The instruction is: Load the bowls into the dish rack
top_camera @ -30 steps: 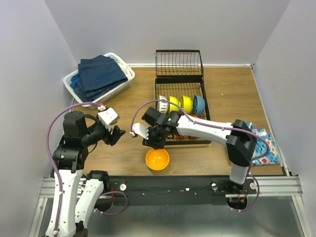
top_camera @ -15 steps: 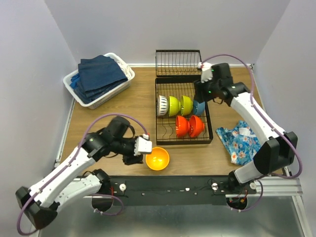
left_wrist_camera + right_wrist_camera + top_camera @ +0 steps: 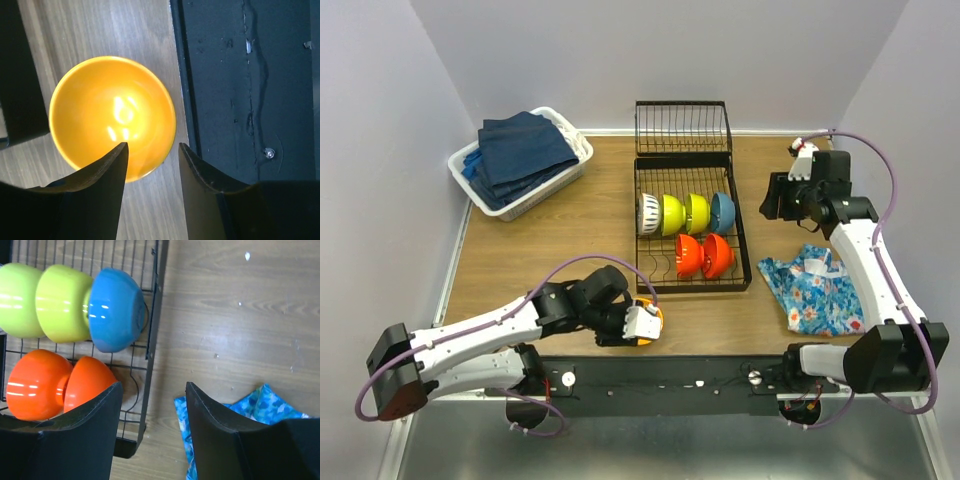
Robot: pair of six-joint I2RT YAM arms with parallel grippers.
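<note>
Left pincer point(image 3: 152, 146), jaws apart and empty, straddles the rim of the orange bowl point(image 3: 100, 110), which sits on the worktop point(image 3: 560, 230) at its 12 o'clock. Left arm is nearer. Right pincer point(image 3: 153, 385), open and empty, hovers at 3 o'clock of the rack point(image 3: 690, 288).

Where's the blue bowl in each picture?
Top external: the blue bowl sits at the right end of the back row in the dish rack.
Left wrist: not in it.
Right wrist: upper left, beside a lime-yellow bowl.
Shared landmark: the dish rack, its black wire edge right by the bowl.
</note>
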